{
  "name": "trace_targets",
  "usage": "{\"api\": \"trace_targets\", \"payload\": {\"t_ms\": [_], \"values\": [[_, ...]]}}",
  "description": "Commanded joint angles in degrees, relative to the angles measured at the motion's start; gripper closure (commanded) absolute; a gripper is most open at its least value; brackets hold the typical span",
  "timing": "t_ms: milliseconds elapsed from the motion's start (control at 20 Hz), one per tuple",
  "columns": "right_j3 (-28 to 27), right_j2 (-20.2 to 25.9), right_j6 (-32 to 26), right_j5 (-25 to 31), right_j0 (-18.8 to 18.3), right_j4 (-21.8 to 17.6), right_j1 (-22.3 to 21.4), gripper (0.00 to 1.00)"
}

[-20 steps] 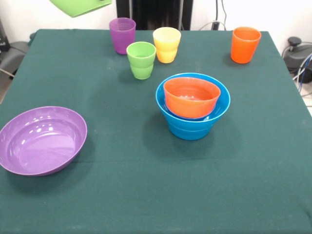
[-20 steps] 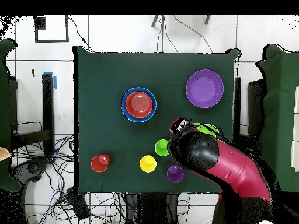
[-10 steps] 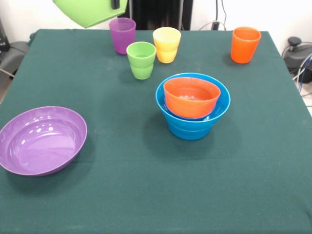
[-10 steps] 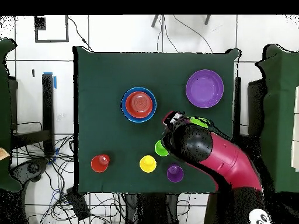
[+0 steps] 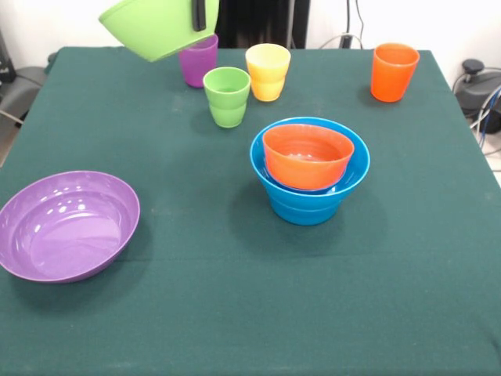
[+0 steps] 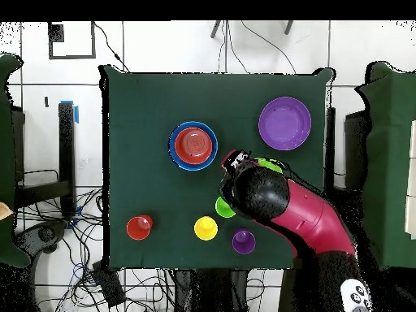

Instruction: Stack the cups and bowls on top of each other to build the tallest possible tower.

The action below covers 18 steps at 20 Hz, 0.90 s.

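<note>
My gripper [image 5: 197, 16] is shut on the rim of the large lime green bowl [image 5: 155, 28] and holds it tilted in the air at the top left, in front of the purple cup [image 5: 200, 63]. One black finger shows on the bowl's rim. The tower [image 5: 309, 171] is a small orange bowl [image 5: 307, 155] nested in blue bowls at the table's middle. The green cup [image 5: 227, 96], yellow cup [image 5: 268, 72] and orange cup [image 5: 394, 72] stand upright at the far side. The large purple bowl [image 5: 69, 225] sits at the near left. In the overhead view the arm [image 6: 280, 203] hides most of the lime bowl [image 6: 270, 166].
The table [image 5: 235, 313] is covered in dark green cloth. In the overhead view the arm partly covers the green cup [image 6: 223, 206]. Cables and equipment lie on the floor beyond the table's edges.
The lime green bowl has come down and to the right in the front view and now overlaps the purple cup. In the overhead view the arm has reached further over the table.
</note>
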Motion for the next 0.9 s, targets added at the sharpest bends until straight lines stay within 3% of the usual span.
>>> {"api": "trace_targets", "payload": {"t_ms": [50,450,900], "values": [[-0.2,4.4,6.6,-3.1,1.4,0.5,2.6,1.0],[0.6,4.3,7.1,-1.7,1.5,1.4,1.2,1.0],[1.1,4.6,9.1,-4.0,2.6,2.8,1.8,1.0]]}}
